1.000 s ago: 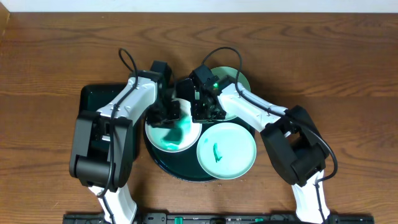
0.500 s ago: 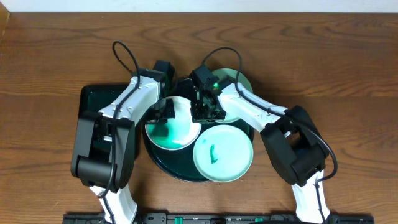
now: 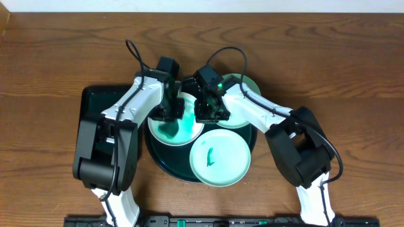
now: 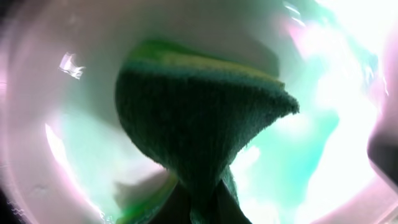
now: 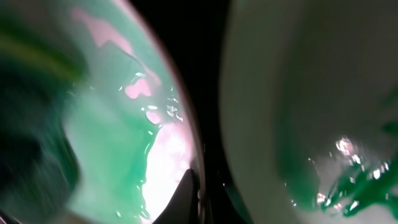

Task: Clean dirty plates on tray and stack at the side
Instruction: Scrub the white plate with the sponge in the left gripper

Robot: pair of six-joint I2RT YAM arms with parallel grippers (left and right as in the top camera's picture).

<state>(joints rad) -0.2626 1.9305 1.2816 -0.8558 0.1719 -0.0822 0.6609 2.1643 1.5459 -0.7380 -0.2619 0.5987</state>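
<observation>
The white plate (image 3: 165, 131), wet with green smear, lies on the left of the round black tray (image 3: 165, 161). My left gripper (image 3: 173, 111) is shut on a green and yellow sponge (image 4: 199, 118) and presses it on this plate (image 4: 37, 137). My right gripper (image 3: 206, 113) is shut on the white plate's right rim (image 5: 198, 190). A turquoise plate (image 3: 218, 157) with a green mark lies at the tray's front. Another turquoise plate (image 3: 245, 101) sits at the back right, partly under my right arm. It also shows in the right wrist view (image 5: 280, 93).
A smaller rectangular black tray (image 3: 95, 107) lies to the left of the round tray, partly under my left arm. Brown wooden table (image 3: 353, 75) surrounds both trays. Both arms cross over the round tray's back half.
My left gripper has swept the sponge left, then back right across the white plate. The front turquoise plate has slid left and toward the front. My right gripper has stayed at the rim.
</observation>
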